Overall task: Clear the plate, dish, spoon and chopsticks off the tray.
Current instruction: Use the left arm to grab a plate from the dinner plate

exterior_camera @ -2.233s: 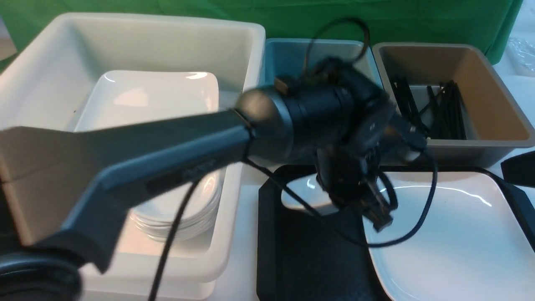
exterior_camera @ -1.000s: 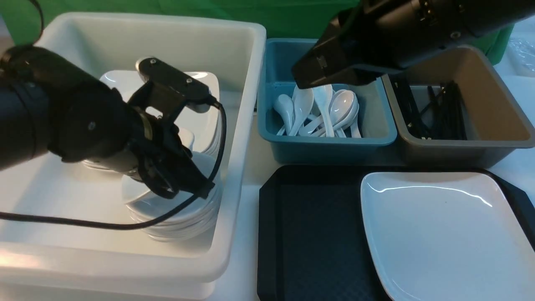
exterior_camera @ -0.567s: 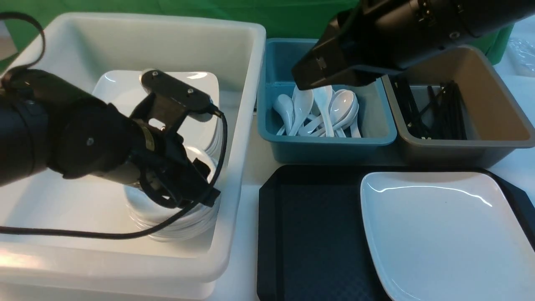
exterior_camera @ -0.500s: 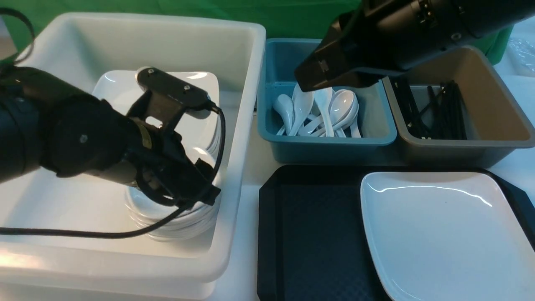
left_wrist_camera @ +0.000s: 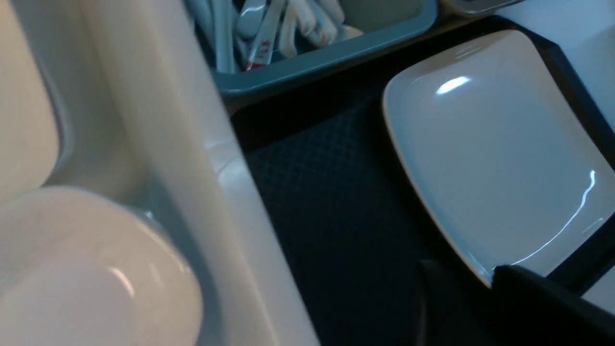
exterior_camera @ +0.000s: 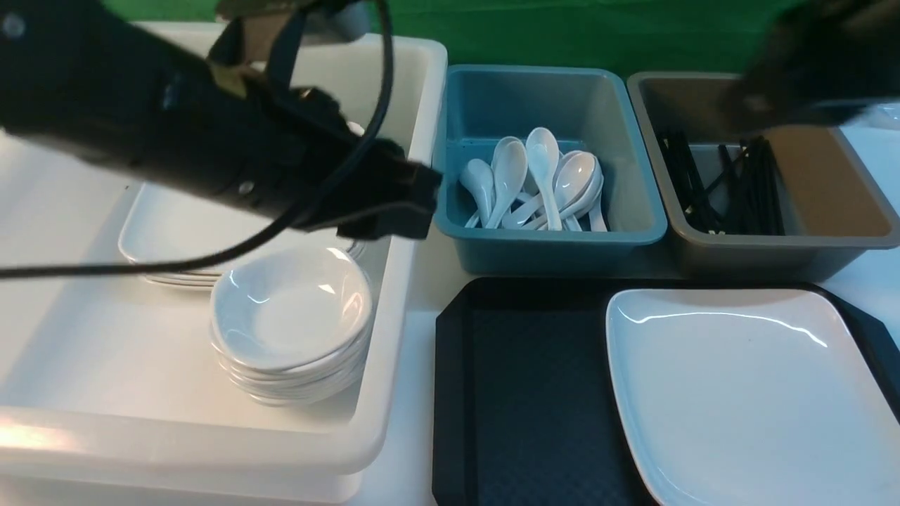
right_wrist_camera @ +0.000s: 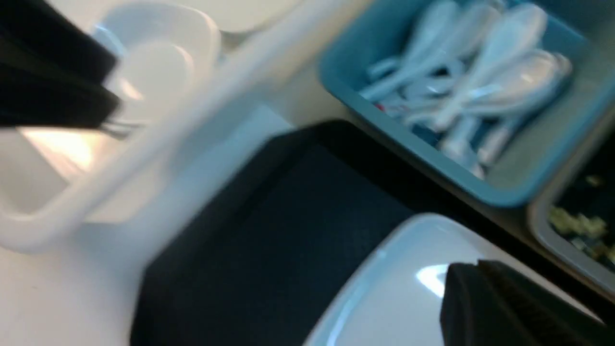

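Bright overhead light, glossy glare, motion blur.

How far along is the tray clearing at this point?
Looks done: a stack of small dishes sits in the white tub, spoons lie in the teal bin and chopsticks in the brown bin; none are on the tray.
In hand: nothing visible. The left gripper hangs over the tub's right wall, and the right gripper is shut.
Left: the plate, alone on the tray's right side.

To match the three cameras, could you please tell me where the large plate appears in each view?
Front view: plate, lower right, on the tray.
Left wrist view: plate near the teal bin.
Right wrist view: plate, cropped, on the tray.
Shared landmark: teal bin.
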`<state>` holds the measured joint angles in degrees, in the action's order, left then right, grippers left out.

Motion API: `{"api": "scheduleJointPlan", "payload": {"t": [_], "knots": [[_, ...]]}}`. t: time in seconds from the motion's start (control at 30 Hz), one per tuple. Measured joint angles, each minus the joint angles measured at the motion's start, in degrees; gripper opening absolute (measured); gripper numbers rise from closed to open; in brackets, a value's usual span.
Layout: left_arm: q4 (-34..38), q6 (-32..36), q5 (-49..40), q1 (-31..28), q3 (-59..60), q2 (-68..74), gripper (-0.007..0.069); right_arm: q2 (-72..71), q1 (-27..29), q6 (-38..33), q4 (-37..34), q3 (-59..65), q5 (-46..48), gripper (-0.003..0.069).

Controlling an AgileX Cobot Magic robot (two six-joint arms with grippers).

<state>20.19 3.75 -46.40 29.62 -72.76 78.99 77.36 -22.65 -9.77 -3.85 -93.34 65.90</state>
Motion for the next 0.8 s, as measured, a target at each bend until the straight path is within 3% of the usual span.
{"api": "scheduleJointPlan", "payload": {"t": [0.13, 0.4, 0.57, 0.8], "knots": [[0.4, 0.7, -3.9, 4.8, -9.0, 7.4, 0.0010, -7.9, 8.7, 1.0, 2.1, 7.4, 0.9, 0.0037], [0.9, 0.3, -6.6, 10.6, -24.1, 25.0, 0.0020, -21.3, 18.6, 1.3, 2.5, 27.1, -1.0, 0.0037], [-0.5, 0.6, -6.5, 12.1, -31.9, 36.6, 0.0131, -27.2, 19.8, 1.6, 2.5, 36.3, -2.4, 0.0037], [-3.3, -0.1, -2.0, 12.4, -37.0, 48.8, 0.0420, -28.7, 19.9, 2.1, 2.4, 37.6, -2.8, 0.0037]]}}
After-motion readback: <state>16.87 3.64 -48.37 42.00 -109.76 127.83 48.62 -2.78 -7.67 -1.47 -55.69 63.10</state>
